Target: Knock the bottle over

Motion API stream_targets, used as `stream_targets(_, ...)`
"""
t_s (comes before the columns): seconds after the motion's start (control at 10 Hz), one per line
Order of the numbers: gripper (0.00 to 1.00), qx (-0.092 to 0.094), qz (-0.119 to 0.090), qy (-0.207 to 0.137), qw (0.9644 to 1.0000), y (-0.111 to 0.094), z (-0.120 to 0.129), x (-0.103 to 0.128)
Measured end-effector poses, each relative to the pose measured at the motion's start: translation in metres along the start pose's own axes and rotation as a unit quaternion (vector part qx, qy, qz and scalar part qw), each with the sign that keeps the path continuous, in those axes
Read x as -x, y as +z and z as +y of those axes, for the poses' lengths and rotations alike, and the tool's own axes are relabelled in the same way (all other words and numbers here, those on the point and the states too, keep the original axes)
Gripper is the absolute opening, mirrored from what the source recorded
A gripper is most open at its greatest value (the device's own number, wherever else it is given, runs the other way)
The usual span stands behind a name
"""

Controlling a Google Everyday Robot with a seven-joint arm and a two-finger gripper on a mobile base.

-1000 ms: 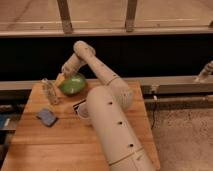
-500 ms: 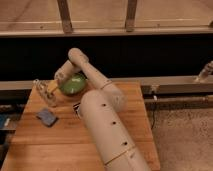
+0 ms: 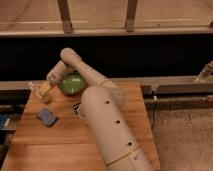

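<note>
The bottle (image 3: pixel 35 88) is small and clear and sits at the far left rear of the wooden table (image 3: pixel 55 145). It looks tilted to the left, close to the table's edge. My gripper (image 3: pixel 45 90) is right against the bottle's right side, well above the table. The arm reaches to it from the lower middle of the view, passing over the green bowl.
A green bowl (image 3: pixel 71 84) stands just right of the gripper at the table's back. A blue sponge (image 3: pixel 47 117) lies on the left part of the table. A white cup (image 3: pixel 77 107) shows partly from behind my arm. A dark rail runs behind the table.
My gripper has swept left along the back of the table. The bottle has moved left with it toward the table's edge and now leans.
</note>
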Motion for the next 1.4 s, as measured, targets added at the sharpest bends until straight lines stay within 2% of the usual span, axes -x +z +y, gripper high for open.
stream_targets(0.2, 0.01, -0.055, -0.014, 0.003, 0.9984, -0.033, 0.006, -0.003)
stream_targets(0.3, 0.03, -0.097, -0.025, 0.009, 0.995, -0.063, 0.006, -0.009)
stream_targets(0.4, 0.05, -0.117, -0.029, 0.012, 0.9926, -0.076, 0.007, -0.012)
stream_targets(0.5, 0.11, -0.126, -0.032, 0.012, 0.9915, -0.081, 0.008, -0.012)
stream_targets(0.7, 0.34, -0.124, -0.03, 0.011, 0.9917, -0.079, 0.009, -0.011)
stream_targets(0.9, 0.5, -0.124, -0.031, 0.011, 0.9917, -0.079, 0.009, -0.011)
stream_targets(1.1, 0.71, -0.124, -0.032, 0.011, 0.9917, -0.08, 0.009, -0.011)
stream_targets(1.2, 0.78, -0.124, -0.031, 0.011, 0.9918, -0.079, 0.009, -0.011)
stream_targets(1.4, 0.8, -0.124, -0.031, 0.011, 0.9918, -0.079, 0.009, -0.011)
